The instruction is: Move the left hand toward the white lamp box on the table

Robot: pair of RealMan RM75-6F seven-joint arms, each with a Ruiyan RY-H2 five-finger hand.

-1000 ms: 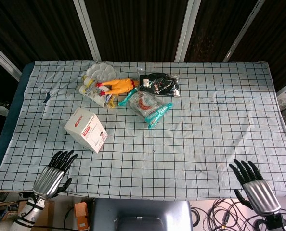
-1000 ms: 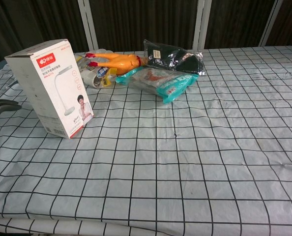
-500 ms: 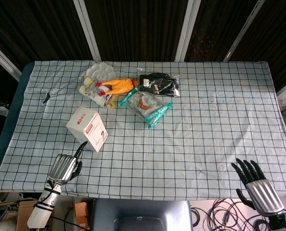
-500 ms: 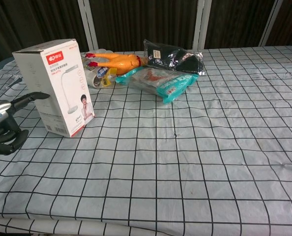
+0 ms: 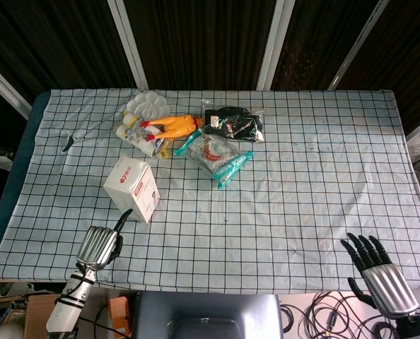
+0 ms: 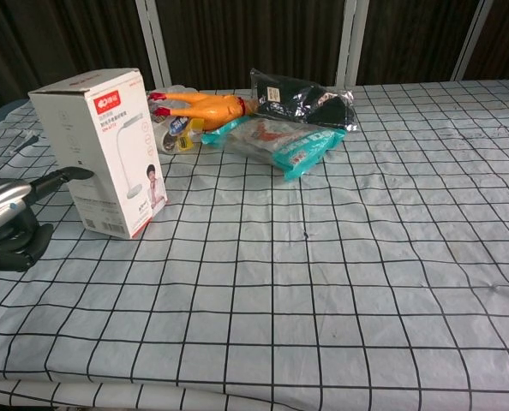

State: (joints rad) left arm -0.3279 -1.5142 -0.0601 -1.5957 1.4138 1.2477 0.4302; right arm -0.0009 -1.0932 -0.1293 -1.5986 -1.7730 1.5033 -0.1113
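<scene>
The white lamp box stands upright on the checked cloth at the near left, also seen in the chest view. My left hand sits just in front of it at the table's near edge. Most of its fingers are curled in, and one outstretched finger touches the box's lower left face. It holds nothing. My right hand hovers at the near right corner with its fingers spread, far from the box, and is out of the chest view.
Behind the box lie a yellow rubber chicken, a white paint palette, a black packet and a teal-edged packet. The checked tablecloth stretches bare to the right.
My left hand moved right and forward to the box, curling its fingers with one left outstretched. The box has turned and shifted slightly right. The right hand barely moved.
</scene>
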